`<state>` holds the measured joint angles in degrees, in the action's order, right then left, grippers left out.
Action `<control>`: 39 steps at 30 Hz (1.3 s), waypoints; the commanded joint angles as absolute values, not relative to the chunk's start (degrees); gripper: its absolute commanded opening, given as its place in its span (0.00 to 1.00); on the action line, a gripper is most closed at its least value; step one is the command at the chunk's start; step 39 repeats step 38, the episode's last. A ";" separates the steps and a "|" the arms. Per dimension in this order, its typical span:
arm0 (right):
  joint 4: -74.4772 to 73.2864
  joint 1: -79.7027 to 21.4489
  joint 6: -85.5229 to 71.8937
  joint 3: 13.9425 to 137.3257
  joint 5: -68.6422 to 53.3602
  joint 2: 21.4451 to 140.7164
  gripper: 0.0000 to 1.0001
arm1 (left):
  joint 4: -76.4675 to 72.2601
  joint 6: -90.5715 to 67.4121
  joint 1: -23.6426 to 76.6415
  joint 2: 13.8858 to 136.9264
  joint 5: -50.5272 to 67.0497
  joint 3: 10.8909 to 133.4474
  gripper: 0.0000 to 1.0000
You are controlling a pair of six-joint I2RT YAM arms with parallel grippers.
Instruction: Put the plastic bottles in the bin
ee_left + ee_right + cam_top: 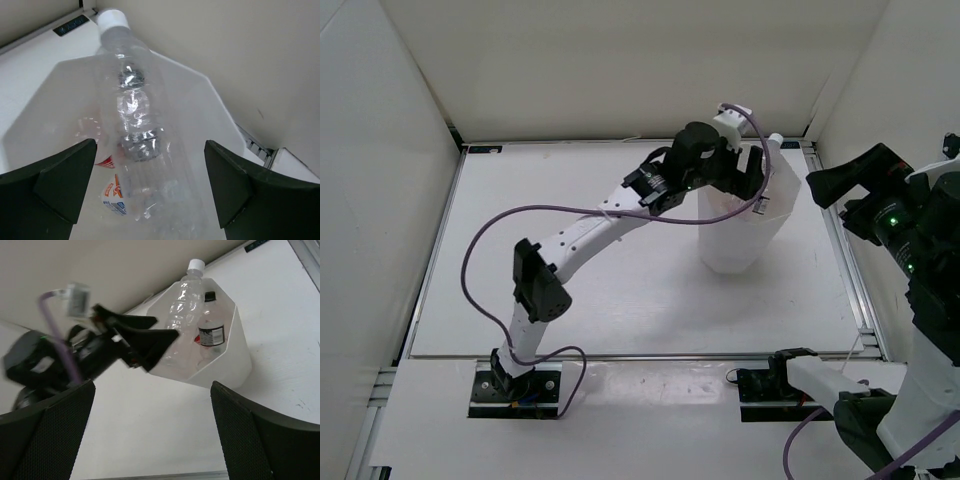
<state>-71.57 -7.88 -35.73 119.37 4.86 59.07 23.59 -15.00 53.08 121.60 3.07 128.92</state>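
Note:
The white faceted bin [735, 250] stands at the back right of the table. A nearly plain clear bottle [132, 100] with a white cap leans in it, neck sticking out over the rim [775, 140]. My left gripper [748, 185] hovers over the bin, open, its fingers [60, 185] wide on both sides of that bottle without touching it. Inside the bin lie a red-white-blue labelled bottle [105, 161] and a black-capped one [211, 330]. My right gripper [150, 440] is open and empty, off to the right of the bin [227, 365].
White walls close the table at the back and sides. A metal rail runs along the right edge [845, 260]. The left arm's purple cable [520, 215] loops above the table's left half.

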 commanded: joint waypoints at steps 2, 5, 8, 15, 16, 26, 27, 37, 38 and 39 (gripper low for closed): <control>-76.01 -7.73 -35.94 121.54 8.70 62.57 1.00 | 23.20 -15.38 52.82 104.62 -0.17 121.78 1.00; -83.05 -7.73 -37.27 125.24 10.55 66.62 1.00 | 23.73 -16.95 52.82 91.26 -4.03 108.93 1.00; -80.36 -7.21 -36.31 117.30 5.49 65.31 1.00 | 23.73 -19.06 52.82 77.47 -9.64 98.03 1.00; -74.19 -7.21 -34.01 109.43 -2.37 62.32 1.00 | 31.27 -20.21 52.82 50.40 -32.84 71.39 1.00; -74.18 -7.21 -33.40 108.81 -2.37 62.31 1.00 | 35.38 -21.43 52.82 48.88 -35.92 70.50 1.00; -73.56 -7.21 -30.85 108.72 2.20 61.71 1.00 | 65.44 -48.24 52.82 38.42 -69.06 62.23 1.00; -73.56 -7.21 -30.85 107.94 2.20 61.70 1.00 | 70.44 -54.60 52.82 37.71 -72.13 61.62 1.00; -76.55 -7.21 -29.01 104.06 4.75 59.33 1.00 | 73.14 -62.60 52.82 21.36 -77.70 50.80 1.00; -76.55 -7.21 -29.00 104.06 4.75 59.33 1.00 | 71.73 -60.58 52.82 21.36 -77.70 50.10 1.00; -76.55 -7.21 -29.00 104.06 4.75 59.33 1.00 | 71.73 -60.58 52.82 21.36 -77.70 50.10 1.00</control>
